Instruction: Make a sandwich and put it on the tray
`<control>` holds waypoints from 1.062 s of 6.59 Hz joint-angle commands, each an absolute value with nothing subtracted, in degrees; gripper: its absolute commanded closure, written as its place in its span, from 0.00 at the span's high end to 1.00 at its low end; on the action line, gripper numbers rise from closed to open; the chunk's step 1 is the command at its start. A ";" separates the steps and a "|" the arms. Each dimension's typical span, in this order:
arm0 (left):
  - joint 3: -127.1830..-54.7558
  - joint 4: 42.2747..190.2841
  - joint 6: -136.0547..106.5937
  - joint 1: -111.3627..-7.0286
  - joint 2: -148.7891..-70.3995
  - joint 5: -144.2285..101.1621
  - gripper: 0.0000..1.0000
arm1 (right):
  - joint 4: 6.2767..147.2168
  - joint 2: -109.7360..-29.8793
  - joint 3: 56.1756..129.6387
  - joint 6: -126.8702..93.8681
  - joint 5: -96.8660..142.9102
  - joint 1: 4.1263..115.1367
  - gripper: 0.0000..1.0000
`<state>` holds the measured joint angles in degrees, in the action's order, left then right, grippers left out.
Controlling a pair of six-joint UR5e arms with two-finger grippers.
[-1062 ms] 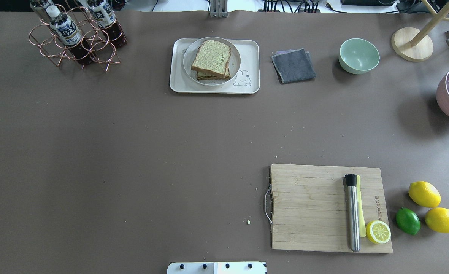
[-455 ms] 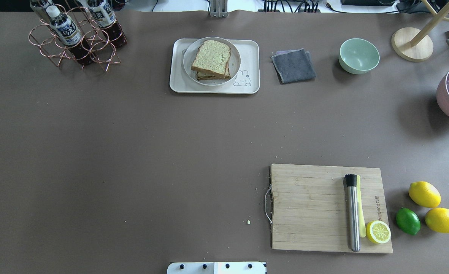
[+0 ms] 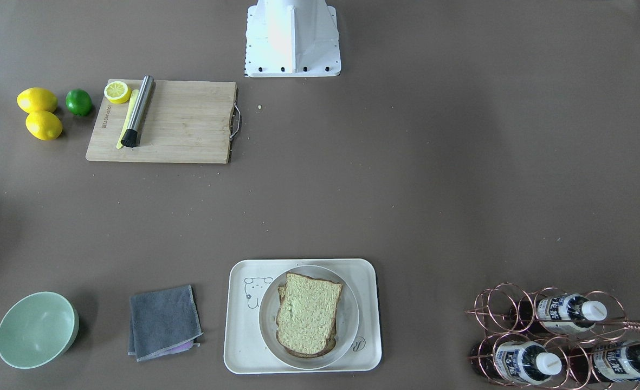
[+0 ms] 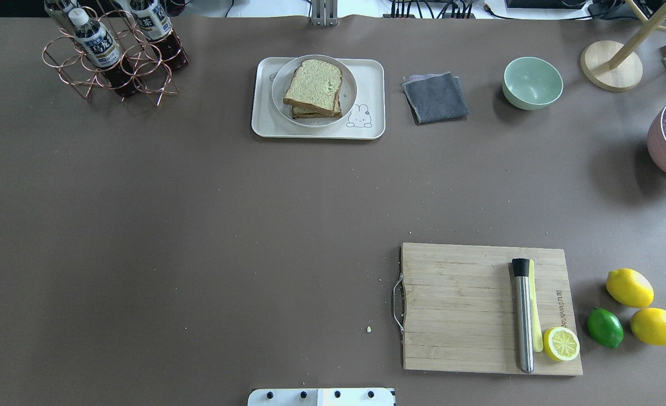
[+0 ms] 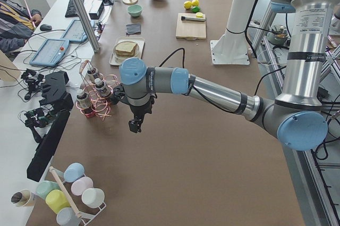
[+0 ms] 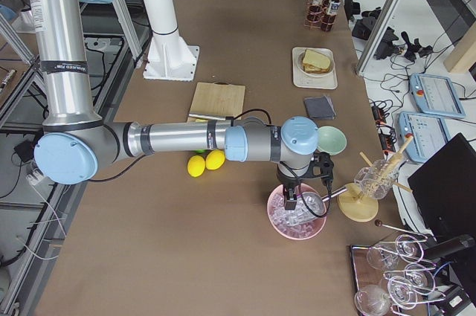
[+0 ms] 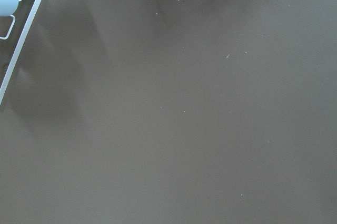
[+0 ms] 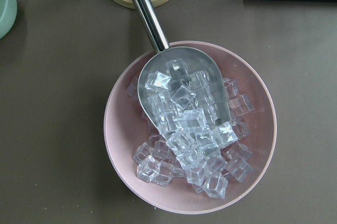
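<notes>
The sandwich (image 4: 313, 87), two stacked slices of speckled bread with brown crust, lies on a round white plate (image 4: 279, 84). The plate stands on the cream tray (image 4: 373, 73) at the table's far middle. The egg is hidden. Sandwich (image 3: 308, 314) and tray (image 3: 244, 346) also show in the front view. My left gripper (image 5: 135, 125) hangs over bare table near the bottle rack, far from the tray. My right gripper (image 6: 290, 198) hangs over a pink bowl of ice. I cannot tell whether either is open or shut.
A wooden cutting board (image 4: 457, 307) holds a steel muddler (image 4: 523, 316) and a half lemon (image 4: 561, 343). Lemons and a lime (image 4: 604, 327) lie beside it. A grey cloth (image 4: 435, 97), green bowl (image 4: 532, 82), bottle rack (image 4: 113, 53) and pink ice bowl (image 8: 189, 129) stand around.
A dark part of my left arm at the overhead view's left edge has moved out of that view. Sandwich, plate and tray have not moved.
</notes>
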<state>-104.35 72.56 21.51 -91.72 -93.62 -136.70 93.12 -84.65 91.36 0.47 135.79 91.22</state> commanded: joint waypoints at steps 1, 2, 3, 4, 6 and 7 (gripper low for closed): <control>-103.80 72.60 21.27 -92.37 -92.65 -139.90 0.97 | 93.16 -84.55 92.45 0.61 135.79 90.18 1.00; -103.89 72.68 21.01 -92.37 -92.64 -139.92 0.97 | 93.86 -85.42 94.55 0.62 135.79 90.26 1.00; -104.41 72.69 21.27 -92.46 -92.03 -139.92 0.97 | 94.91 -86.73 97.18 0.62 136.14 90.52 1.00; -104.68 73.73 21.01 -92.37 -90.28 -139.83 0.97 | 95.97 -89.45 100.69 0.53 135.97 90.27 1.00; -104.50 74.09 15.26 -92.11 -90.79 -139.66 0.97 | 95.98 -90.88 102.48 0.44 136.49 89.83 1.00; -105.46 74.96 11.03 -92.11 -90.70 -139.31 0.97 | 95.89 -90.36 102.31 0.53 136.41 89.04 1.00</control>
